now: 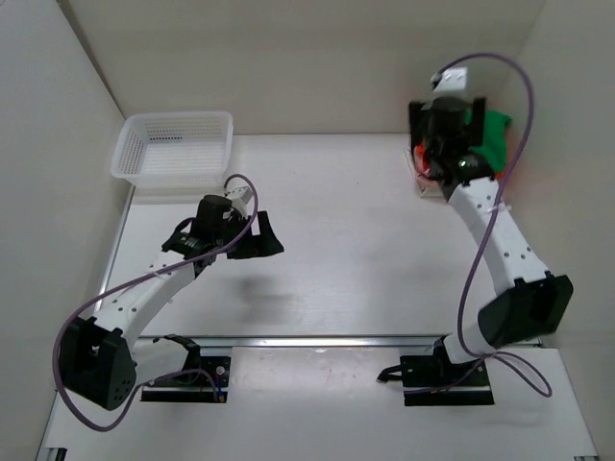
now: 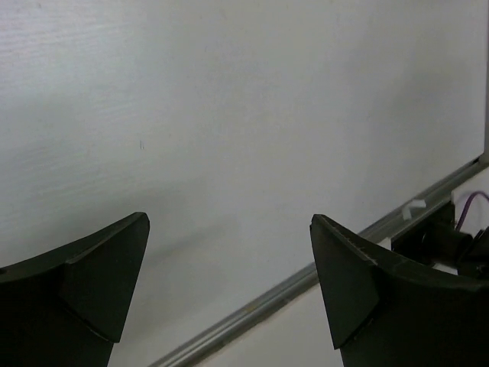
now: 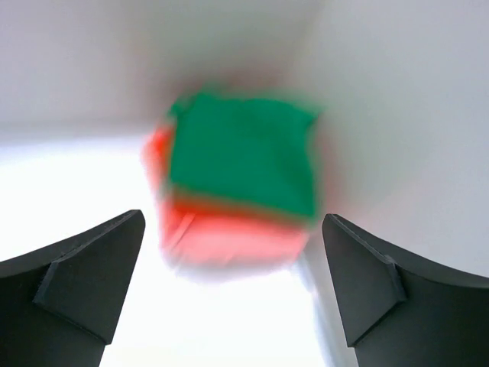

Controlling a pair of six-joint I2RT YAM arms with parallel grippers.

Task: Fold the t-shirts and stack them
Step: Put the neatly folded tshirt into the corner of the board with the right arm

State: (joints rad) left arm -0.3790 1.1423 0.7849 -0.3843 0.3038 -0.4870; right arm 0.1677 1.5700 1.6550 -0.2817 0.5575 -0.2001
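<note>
Viewing from the top external camera, the right claw (image 1: 447,120) hangs over the far right corner of the surface (image 1: 365,240), above a small stack in which the green t-shirt (image 1: 497,134) lies over the orange t-shirt (image 1: 421,158). The left claw (image 1: 256,236) hovers over bare surface near the white mesh basket (image 1: 173,149), well apart from the stack.

The left wrist view shows the left claw (image 2: 229,222) spread wide with nothing between its fingers, and only bare surface (image 2: 229,115) below it.

The right wrist view, though blurred, shows the right claw (image 3: 233,222) spread and empty, with the green t-shirt (image 3: 244,149) folded square on the orange t-shirt (image 3: 229,229). This layering is partly hidden by the arm in the top view. Whether a pink shirt lies beneath cannot be told.

The stack appears largely complete. For any final squaring, keep the fingers wide and move vertically so no fingertip snags the top layer.
</note>
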